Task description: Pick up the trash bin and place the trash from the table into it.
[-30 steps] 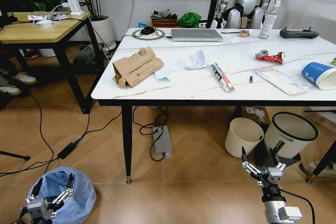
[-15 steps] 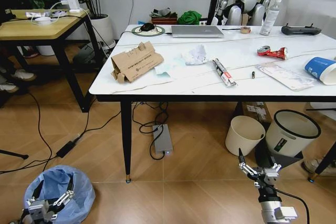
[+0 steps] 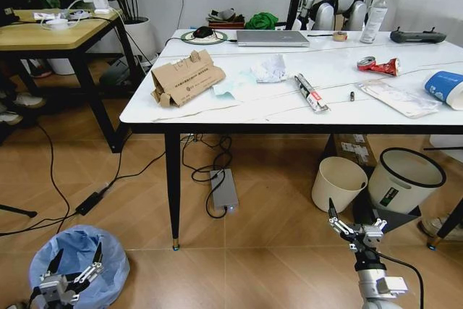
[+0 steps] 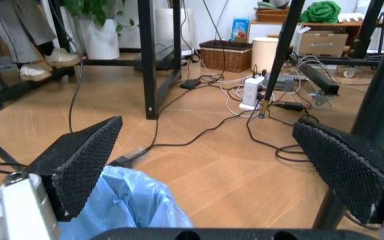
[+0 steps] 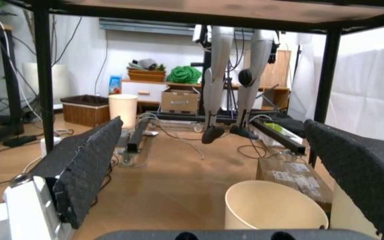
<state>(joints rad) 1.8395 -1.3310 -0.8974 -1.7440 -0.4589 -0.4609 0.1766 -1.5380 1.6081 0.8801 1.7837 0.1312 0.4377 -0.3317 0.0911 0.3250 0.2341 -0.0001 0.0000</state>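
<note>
Trash bin [image 3: 78,264] had stayed in about the same place in the head view; left gripper [image 3: 72,274], jaws apart, hovered over it, not yet gripping.

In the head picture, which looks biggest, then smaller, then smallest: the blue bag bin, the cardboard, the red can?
1. Trash bin, though it sits nearest the camera, so this is unsure.
2. Cardboard.
3. Red can, clearly the smallest.
</note>
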